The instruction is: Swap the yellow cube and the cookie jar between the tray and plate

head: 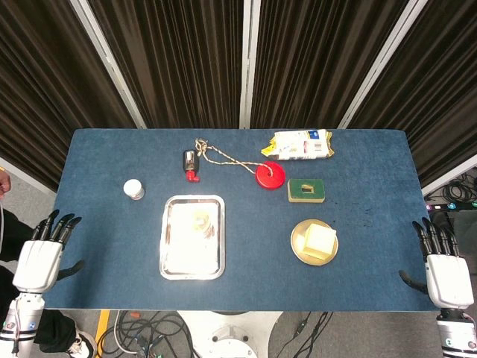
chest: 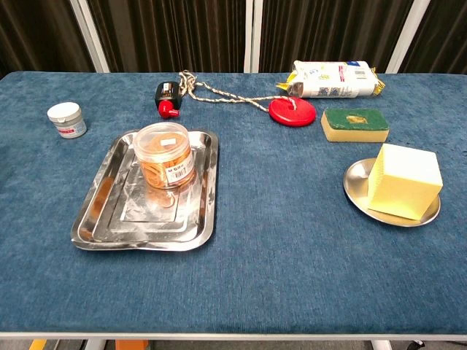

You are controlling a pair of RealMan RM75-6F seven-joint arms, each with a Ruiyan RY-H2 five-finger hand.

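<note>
White label on the cookie jar [chest: 163, 156], print unreadable.

I see a blue-covered desk [head: 112, 283], steel tray [chest: 102, 211] left of centre, round metal plate [chest: 354, 182] to the right, small white-lidded jar [chest: 66, 119] far left, green-and-yellow sponge [chest: 354, 125], red disc [chest: 292, 111] on a rope [chest: 219, 91], snack packet [chest: 332, 79] at the back

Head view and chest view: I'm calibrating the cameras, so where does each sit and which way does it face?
Head view: high above the near edge, looking steeply down on the table; left hand and right hand show, open.
Chest view: low at the near edge, looking across; no hands.
Shared: tray, cookie jar, plate, yellow cube.
</note>
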